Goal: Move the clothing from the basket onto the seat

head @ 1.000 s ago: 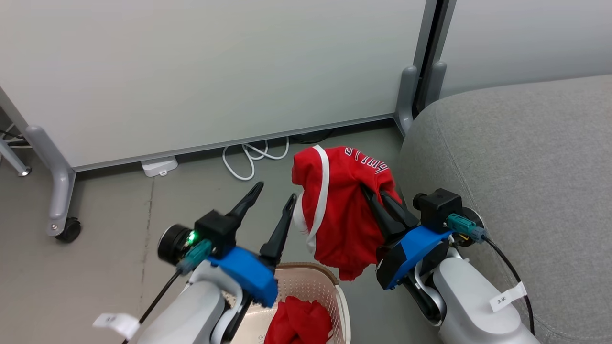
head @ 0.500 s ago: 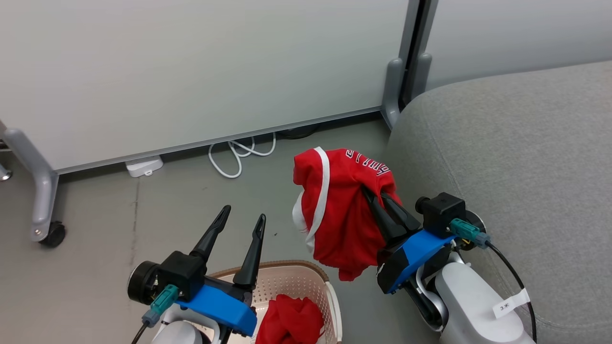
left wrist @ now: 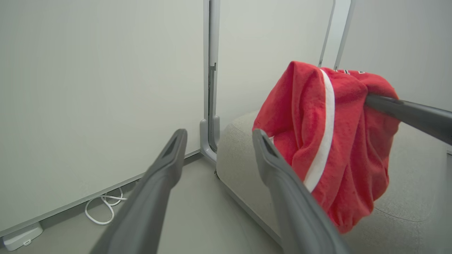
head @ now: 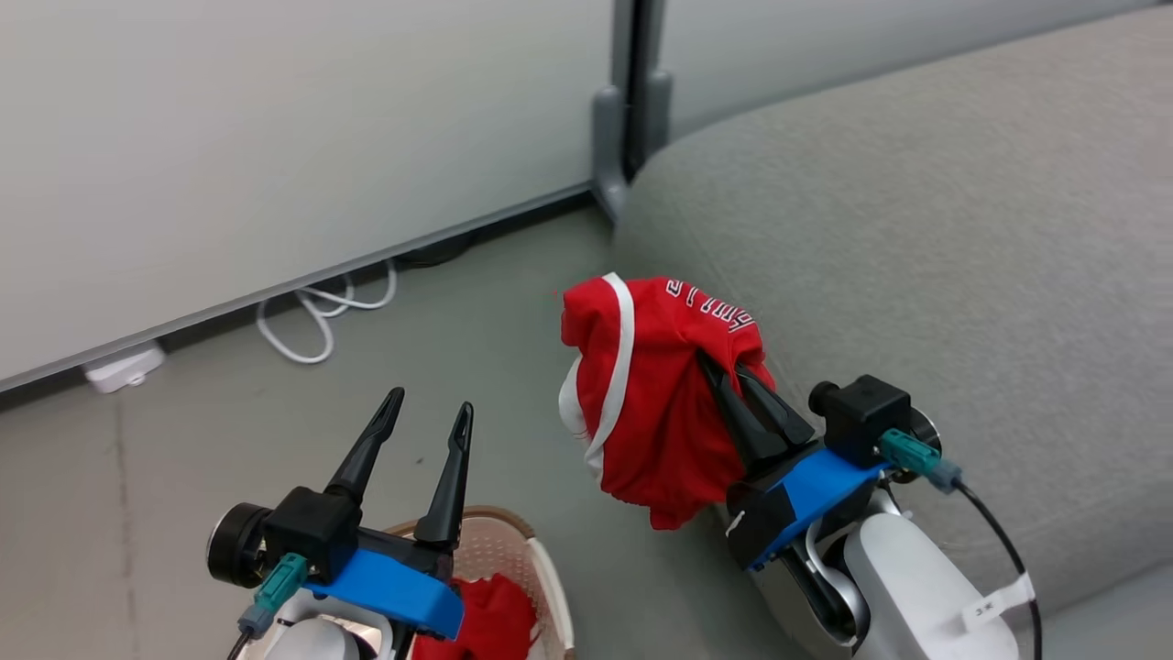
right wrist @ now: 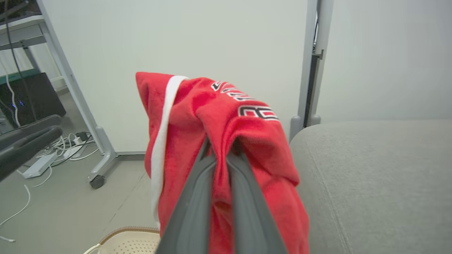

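A red garment with a white stripe and white lettering hangs in the air beside the grey seat, at its left edge. My right gripper is shut on it, fingertips buried in the cloth. My left gripper stands open and holds nothing, above the cream basket at the bottom of the head view. A plain red garment lies in the basket, partly hidden by my left wrist.
A pale partition wall with a grey post stands behind. White cable loops and a white power block lie on the grey floor at its foot. In the right wrist view a wheeled grey frame leg stands to the left.
The head view has swung right, so wall and seat have shifted left in it. My left gripper has barely moved. The right gripper keeps its grip on the striped garment.
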Robot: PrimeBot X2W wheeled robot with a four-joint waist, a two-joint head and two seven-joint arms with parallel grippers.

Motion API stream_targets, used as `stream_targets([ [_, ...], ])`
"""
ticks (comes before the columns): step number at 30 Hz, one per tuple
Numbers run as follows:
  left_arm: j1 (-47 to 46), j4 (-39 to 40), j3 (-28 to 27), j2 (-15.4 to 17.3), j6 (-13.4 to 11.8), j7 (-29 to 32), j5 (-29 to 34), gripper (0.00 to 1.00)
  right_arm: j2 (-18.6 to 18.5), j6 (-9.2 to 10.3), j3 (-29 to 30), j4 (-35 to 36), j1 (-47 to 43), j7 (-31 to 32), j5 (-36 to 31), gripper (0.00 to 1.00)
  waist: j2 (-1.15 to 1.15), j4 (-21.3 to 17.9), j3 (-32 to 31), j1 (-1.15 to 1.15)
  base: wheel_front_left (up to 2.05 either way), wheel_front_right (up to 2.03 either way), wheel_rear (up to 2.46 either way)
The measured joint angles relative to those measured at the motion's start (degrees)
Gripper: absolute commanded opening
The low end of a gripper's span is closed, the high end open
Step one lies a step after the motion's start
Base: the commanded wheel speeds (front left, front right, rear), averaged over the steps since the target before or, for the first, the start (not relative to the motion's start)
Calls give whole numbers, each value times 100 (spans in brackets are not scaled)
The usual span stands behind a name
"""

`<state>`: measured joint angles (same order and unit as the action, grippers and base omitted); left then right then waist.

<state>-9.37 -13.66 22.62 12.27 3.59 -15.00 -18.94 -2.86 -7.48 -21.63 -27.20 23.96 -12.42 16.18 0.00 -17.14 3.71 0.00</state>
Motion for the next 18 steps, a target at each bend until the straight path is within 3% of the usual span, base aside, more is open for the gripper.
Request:
stream_targets([
  [12, -48, 36, -191, -31, 186, 0, 285, 100, -3, 0, 112, 427, -252, 49, 62, 0, 0, -1174, 263, 0, 0, 0, 0],
  [18, -149, -29, -131, -59, 254, 0, 357, 100, -4, 0, 205, 522, -364, 41, 64, 0, 0, -1412, 403, 0, 0, 0, 0],
])
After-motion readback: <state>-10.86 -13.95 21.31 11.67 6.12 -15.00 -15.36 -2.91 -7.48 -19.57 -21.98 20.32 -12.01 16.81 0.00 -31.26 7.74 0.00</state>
